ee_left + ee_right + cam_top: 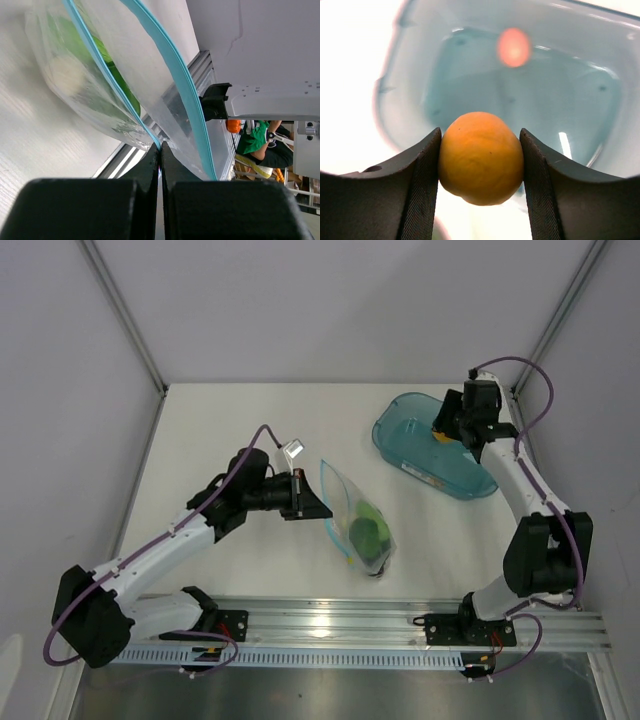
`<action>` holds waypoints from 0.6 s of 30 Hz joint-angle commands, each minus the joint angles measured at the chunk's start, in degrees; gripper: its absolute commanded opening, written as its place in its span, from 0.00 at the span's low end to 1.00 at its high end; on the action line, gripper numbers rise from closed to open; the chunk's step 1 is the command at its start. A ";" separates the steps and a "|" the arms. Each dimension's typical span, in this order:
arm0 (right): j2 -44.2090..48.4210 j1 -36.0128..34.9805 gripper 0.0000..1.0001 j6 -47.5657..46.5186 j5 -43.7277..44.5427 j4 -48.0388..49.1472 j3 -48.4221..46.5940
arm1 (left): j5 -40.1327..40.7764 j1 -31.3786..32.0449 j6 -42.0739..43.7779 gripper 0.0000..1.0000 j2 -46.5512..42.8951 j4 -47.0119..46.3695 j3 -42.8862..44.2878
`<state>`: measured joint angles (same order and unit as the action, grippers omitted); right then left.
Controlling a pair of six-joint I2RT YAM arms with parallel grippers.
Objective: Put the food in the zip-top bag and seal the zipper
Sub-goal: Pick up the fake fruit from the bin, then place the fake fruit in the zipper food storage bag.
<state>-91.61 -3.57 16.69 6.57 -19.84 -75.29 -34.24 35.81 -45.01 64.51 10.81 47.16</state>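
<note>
The clear zip-top bag [362, 525] lies mid-table with green food [368, 530] inside; it also shows in the left wrist view [100, 95]. Its light-blue zipper [328, 502] runs along the left edge, and in the left wrist view [175, 75] the mouth stands open. My left gripper [318, 508] is shut on one lip of the zipper edge [160, 148]. My right gripper [443, 428] is shut on the yellow-orange round fruit [481, 157], holding it above the teal tub [432, 445]. A blurred pink piece [513, 47] lies in the tub.
The teal tub [445, 75] sits at the back right of the table. Aluminium rails [400, 625] run along the near edge. Grey walls enclose the table on the back and sides.
</note>
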 commanded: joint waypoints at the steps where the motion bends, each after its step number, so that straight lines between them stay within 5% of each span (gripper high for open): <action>1: 6.44 -7.03 0.00 -0.16 -4.55 -2.83 1.46 | 0.05 -0.39 -0.43 0.01 -1.84 -0.88 2.32; 9: 21.55 -20.33 0.00 -2.54 -4.99 -7.50 6.11 | -0.21 -0.48 -0.69 0.01 -3.25 -0.79 3.20; 18: 35.80 -24.90 0.02 -6.66 -23.78 -7.93 8.23 | -0.12 -0.48 -0.25 0.01 -3.96 0.70 4.61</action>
<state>-58.63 -26.26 12.97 -8.95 -28.01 -67.40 -34.24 35.81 -45.01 61.82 11.79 48.71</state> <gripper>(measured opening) 0.595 0.005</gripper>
